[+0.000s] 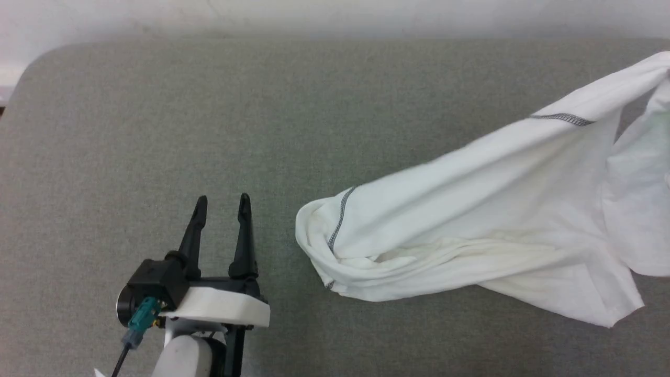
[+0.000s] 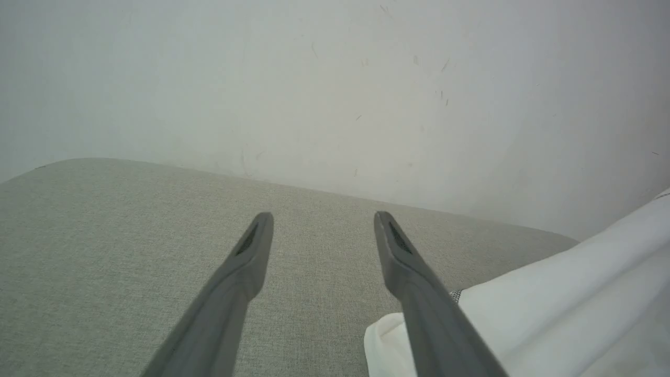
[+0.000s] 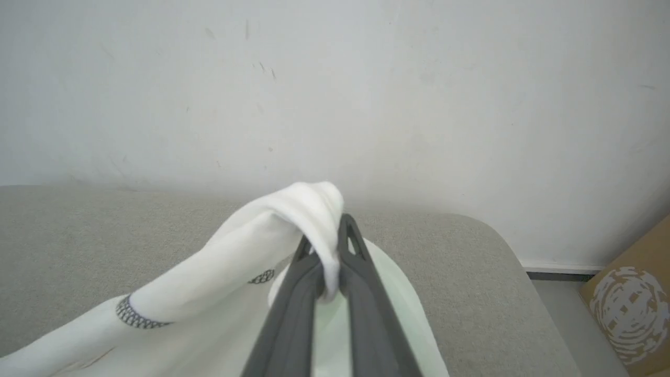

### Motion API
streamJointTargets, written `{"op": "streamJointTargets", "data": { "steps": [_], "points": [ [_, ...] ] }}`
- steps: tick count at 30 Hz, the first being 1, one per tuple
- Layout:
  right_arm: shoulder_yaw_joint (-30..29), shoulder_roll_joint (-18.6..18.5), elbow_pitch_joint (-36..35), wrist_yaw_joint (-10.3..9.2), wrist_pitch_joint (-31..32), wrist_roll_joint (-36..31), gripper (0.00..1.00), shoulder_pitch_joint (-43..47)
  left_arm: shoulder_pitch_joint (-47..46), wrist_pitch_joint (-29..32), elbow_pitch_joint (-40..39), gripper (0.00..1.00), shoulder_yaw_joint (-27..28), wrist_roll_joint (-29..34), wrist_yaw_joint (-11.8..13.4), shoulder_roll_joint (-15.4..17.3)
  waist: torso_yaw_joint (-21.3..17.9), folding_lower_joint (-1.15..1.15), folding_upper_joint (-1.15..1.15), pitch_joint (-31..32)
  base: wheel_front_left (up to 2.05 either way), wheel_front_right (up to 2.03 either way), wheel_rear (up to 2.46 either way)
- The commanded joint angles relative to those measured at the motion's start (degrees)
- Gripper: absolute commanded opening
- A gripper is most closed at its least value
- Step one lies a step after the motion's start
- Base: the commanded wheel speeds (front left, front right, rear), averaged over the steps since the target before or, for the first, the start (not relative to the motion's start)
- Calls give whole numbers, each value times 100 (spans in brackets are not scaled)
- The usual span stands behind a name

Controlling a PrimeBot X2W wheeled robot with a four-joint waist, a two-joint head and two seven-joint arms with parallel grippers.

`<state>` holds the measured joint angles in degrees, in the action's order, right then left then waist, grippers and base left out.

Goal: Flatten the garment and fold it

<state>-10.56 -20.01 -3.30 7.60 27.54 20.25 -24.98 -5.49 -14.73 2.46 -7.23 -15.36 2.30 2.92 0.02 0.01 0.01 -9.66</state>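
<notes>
closest to me in the head view, my left gripper point(image 1: 223, 199) sits at the lower left on its pale forearm, a teal plug point(image 1: 142, 314) on the wrist. its two long dark fingers point up the picture, spread wide with bare cloth-covered tabletop between them. the left wrist view shows the same: left gripper point(image 2: 323, 217) parted, nothing between the fingers, hovering low over the grey woven table surface point(image 2: 78, 235).

just to the right of that gripper, with a strip of table between, is the bunched end of the white short-sleeved t-shirt of thin soft fabric point(image 1: 471, 209). a grey zigzag stitching line point(image 1: 340, 220) curves round that rumpled end. from the left wrist the t-shirt point(image 2: 576, 293) fills the lower right corner, partly behind one finger; i cannot tell whether they touch.

from there the shirt stretches diagonally up and right across the grey table point(image 1: 157, 104), a loose flap spread at the lower right, a second stitching line point(image 1: 562, 119) near the top, and it leaves the picture at the right edge.

in the right wrist view my right gripper point(image 3: 327, 235) is pinched nearly together on a fold of the t-shirt point(image 3: 209, 283), which drapes over one fingertip and falls away to the left.

beyond it are the table's rounded corner point(image 3: 471, 272), a brown cardboard box point(image 3: 628, 309) and a scuffed white wall point(image 3: 366, 78).
</notes>
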Motion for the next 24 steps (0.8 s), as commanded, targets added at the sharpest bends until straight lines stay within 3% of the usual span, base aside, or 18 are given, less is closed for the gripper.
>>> {"op": "streamJointTargets", "data": {
  "steps": [1,12,20,22,23,24],
  "points": [
    [-80,1,394,-11,-213,-42,0,-72,-119,-27,-24,100,-18,-60,6,-4,173,-1,-1,-345,0,0,0],
    [-710,283,2994,-11,-867,-95,0,411,-311,-27,42,100,-25,-20,-41,-4,97,-1,-1,-760,0,0,0],
    [-1050,458,3448,-11,-1528,-105,1,821,-214,-27,153,100,143,62,-75,-4,-118,-1,-1,-548,0,0,0],
    [-1075,496,3423,-11,-1641,-115,49,954,-165,-27,199,100,177,83,-90,-4,-156,-1,-1,-434,0,0,0],
    [-1075,496,3423,-11,-1641,-115,49,954,-165,-27,199,100,177,83,-90,-4,-156,-1,-1,-434,0,0,0],
    [-1082,528,3376,-11,-1714,-106,100,1018,-136,-27,219,100,193,90,-94,-4,-176,-1,-1,-378,0,0,0]
  ]
}}
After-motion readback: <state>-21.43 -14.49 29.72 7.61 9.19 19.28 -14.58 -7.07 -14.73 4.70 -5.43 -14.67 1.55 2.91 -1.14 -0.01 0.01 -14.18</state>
